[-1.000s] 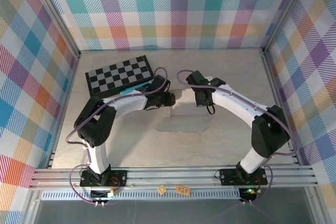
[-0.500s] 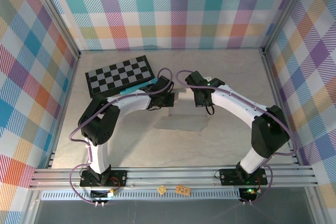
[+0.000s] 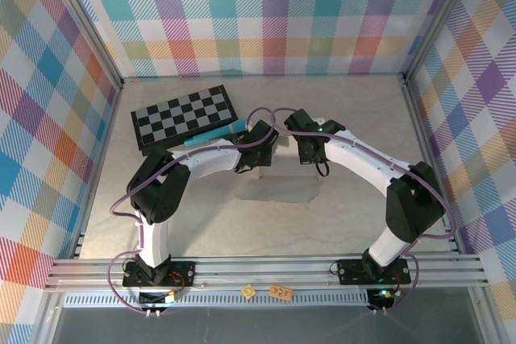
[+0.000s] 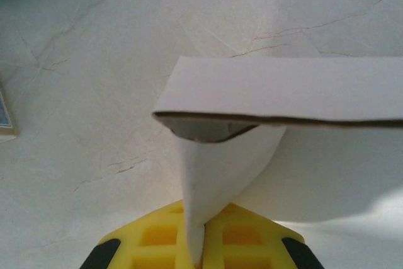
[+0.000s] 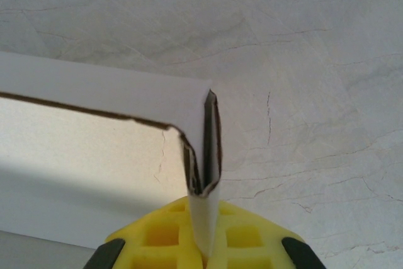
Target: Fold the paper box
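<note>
Left claw (image 4: pixel 198 251) and right claw (image 5: pixel 204 248) pinch paper box (image 3: pixel 278 190) flaps above marbled table (image 3: pixel 218 231), plaid walls (image 3: pixel 274 14) around.

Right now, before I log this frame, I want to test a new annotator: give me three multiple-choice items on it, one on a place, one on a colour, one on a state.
1. Seen from above, where on the table does the checkerboard lie?
A. far left
B. near right
C. dead centre

2. What colour are the right gripper's fingers?
A. red
B. yellow
C. blue

3. How is the left gripper?
A. open above the table
B. shut on a flap of the paper box
C. shut on the checkerboard

Answers:
1 A, the top view shows the board at the far left, beyond the left arm.
2 B, yellow pads sit at the bottom of the right wrist view.
3 B, the left wrist view shows white card pinched between closed fingers.
</note>
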{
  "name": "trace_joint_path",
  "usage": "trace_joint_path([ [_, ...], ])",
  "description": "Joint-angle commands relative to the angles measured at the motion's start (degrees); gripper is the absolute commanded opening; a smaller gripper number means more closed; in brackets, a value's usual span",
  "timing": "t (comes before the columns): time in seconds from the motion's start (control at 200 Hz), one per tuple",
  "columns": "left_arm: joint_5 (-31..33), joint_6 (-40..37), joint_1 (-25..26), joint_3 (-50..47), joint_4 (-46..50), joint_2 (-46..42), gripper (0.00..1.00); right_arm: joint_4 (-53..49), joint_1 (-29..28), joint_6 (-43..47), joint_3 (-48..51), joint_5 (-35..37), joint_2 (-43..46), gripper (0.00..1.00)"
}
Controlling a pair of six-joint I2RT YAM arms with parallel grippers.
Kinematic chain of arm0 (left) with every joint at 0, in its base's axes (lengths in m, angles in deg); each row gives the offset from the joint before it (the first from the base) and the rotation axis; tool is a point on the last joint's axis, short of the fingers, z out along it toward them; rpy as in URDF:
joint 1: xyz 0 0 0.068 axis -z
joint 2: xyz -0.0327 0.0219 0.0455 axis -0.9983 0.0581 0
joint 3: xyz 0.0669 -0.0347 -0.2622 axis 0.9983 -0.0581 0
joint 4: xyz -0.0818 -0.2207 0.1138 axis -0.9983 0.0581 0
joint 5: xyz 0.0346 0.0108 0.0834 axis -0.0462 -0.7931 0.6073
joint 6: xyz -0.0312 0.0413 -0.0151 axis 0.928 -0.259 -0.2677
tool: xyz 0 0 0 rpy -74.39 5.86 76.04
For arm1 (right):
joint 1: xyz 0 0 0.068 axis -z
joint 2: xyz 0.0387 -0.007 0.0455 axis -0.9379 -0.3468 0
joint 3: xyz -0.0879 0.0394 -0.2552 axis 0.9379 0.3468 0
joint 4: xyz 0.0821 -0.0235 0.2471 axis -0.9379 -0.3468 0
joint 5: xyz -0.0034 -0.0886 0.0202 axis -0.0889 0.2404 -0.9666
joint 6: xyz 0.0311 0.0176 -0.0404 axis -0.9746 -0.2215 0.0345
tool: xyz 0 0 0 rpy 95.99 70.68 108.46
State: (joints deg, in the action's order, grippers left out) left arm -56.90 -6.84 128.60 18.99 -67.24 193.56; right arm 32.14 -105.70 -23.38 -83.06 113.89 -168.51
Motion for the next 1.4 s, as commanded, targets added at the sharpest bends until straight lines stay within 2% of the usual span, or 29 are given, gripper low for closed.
trace_joint_path([
  [0.0,4.14,-0.33,-0.19,-0.07,6.95,2.89,0.07,-0.96,-0.14,-0.21,-1.99,0.63,-0.55,0.00],
  [0.095,2.32,-0.82,-0.10,0.00,5.76,2.16,0.24,-0.98,-0.15,-0.01,-2.09,0.64,-0.62,0.00],
  [0.175,1.11,-0.76,-0.14,0.18,4.95,0.41,0.33,-1.16,-0.16,-0.05,-2.07,0.64,-0.61,0.00],
  [0.29,-1.95,-0.73,-0.48,0.11,4.09,-2.21,0.42,-1.12,-0.10,-0.25,-1.81,0.61,-0.53,0.00],
  [0.41,-6.03,-0.49,-1.61,-0.48,4.04,-3.05,0.44,-1.12,0.01,-0.24,-1.83,0.54,-0.80,0.00],
  [0.64,-11.22,-0.38,-2.58,-3.49,1.58,-2.24,0.37,-1.20,0.02,-0.29,-2.00,0.37,-0.99,0.00],
  [0.76,-12.22,-0.07,-2.82,-3.58,1.34,-0.76,0.30,-1.14,0.08,-0.46,-1.80,0.36,-0.89,0.00],
  [0.865,-10.64,0.06,-2.82,-4.26,1.28,-0.23,0.24,-1.18,0.09,-0.59,-1.80,0.27,-0.81,0.00],
  [0.965,-9.20,-0.45,-2.60,-4.05,2.07,0.13,0.12,-1.21,0.13,-0.51,-1.88,0.35,-0.72,0.00],
  [1.08,-2.86,-1.12,-0.85,-2.87,6.27,0.92,0.00,-1.31,0.17,-0.83,-1.89,0.48,-0.81,0.00],
  [1.225,3.07,0.57,0.51,-2.48,10.32,1.34,0.00,-1.34,0.19,-1.00,-1.98,0.38,-0.99,0.00],
  [1.395,3.19,0.71,0.87,-0.73,11.81,2.33,0.00,-1.62,0.22,-1.28,-2.15,0.19,-1.33,0.00],
])
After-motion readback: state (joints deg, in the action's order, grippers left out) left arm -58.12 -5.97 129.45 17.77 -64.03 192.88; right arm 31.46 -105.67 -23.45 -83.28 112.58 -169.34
